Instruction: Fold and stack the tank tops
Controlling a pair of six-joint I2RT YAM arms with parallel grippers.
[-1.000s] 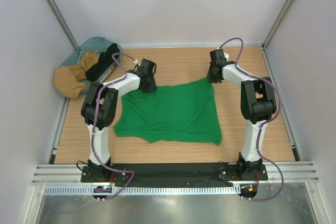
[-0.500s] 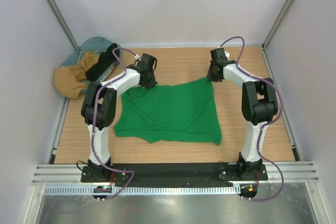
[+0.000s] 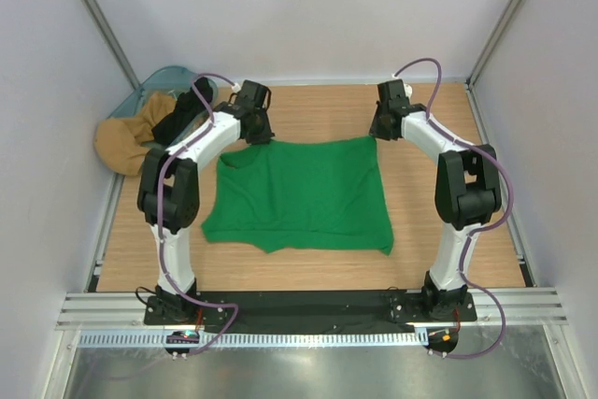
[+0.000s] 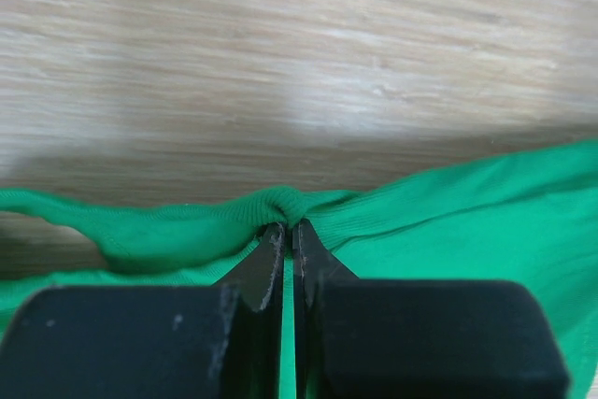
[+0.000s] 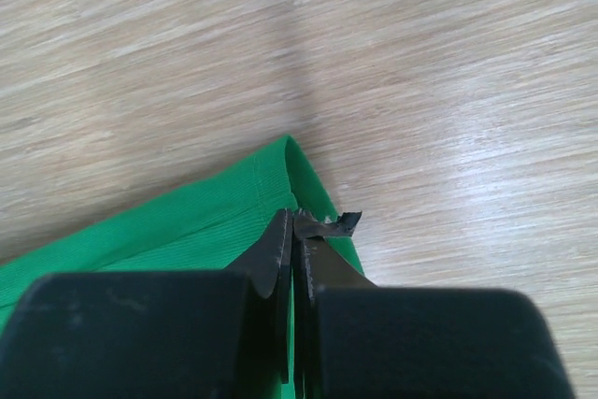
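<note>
**Top view.** The bright green fabric tank top (image 3: 299,198) lies spread on the pale wooden table (image 3: 318,109), between the two arms, its far edge held up by both grippers. The left gripper (image 3: 259,136) sits some way in from its far left corner and the right gripper (image 3: 377,132) at its far right corner. Beyond the left arm, a translucent blue tub (image 3: 169,76) holds a tan cloth bundle (image 3: 120,147) that spills over its side. A dark garment (image 3: 177,119) lies with it, probably the black tank top, though the arm covers part of it.

**Left wrist view.** The jaws are pinched tight on a bunched ridge of green fabric, with bare wood beyond.

**Right wrist view.** The jaws are clamped on the ribbed corner of the hem.

**Assessment.** The step in hand looks to be the first fold, far edge onto near hem. Both held points should rise together and level, with the fabric kept taut between them, then travel toward the bases and settle square on the near edge. The fabric in the left gripper is gathered and may crease. The near hem lies unevenly. The tub and bundle crowd the left arm's elbow.
</note>
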